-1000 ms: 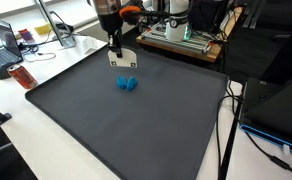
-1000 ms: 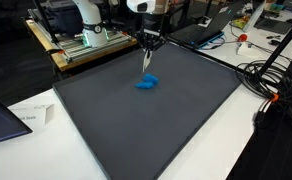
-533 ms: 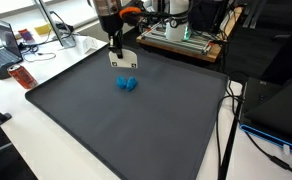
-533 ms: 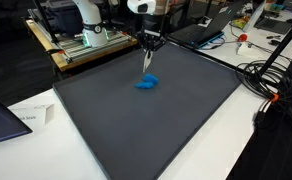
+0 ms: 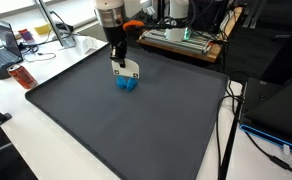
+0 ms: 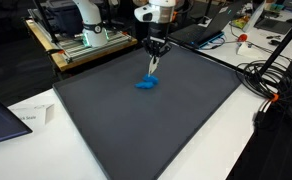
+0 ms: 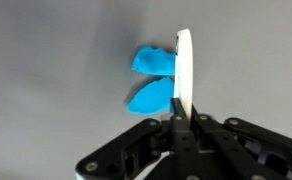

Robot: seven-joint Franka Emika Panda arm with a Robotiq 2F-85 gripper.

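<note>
Pinching is shown at the end effector (image 7: 178,122): its jaws are pressed together on the near end of a thin, flat white piece (image 7: 183,70). In the wrist view the piece is seen edge-on, its long axis running straight away from the jaws, with the free end pointed at the surface below. A crumpled blue object (image 7: 154,80) in two lobes lies close against one face of the piece; whether they touch cannot be told.

In an exterior view the broad face of the white piece (image 5: 126,68) is shown hanging downward from the end effector (image 5: 117,56), its lower edge meeting the top of the blue object (image 5: 126,84). In an exterior view the piece (image 6: 153,68) is reduced to a narrow sliver. The blue object (image 6: 146,83) rests toward the far side of a dark mat (image 5: 136,130), which is spread over a white bench (image 6: 236,140).
</note>
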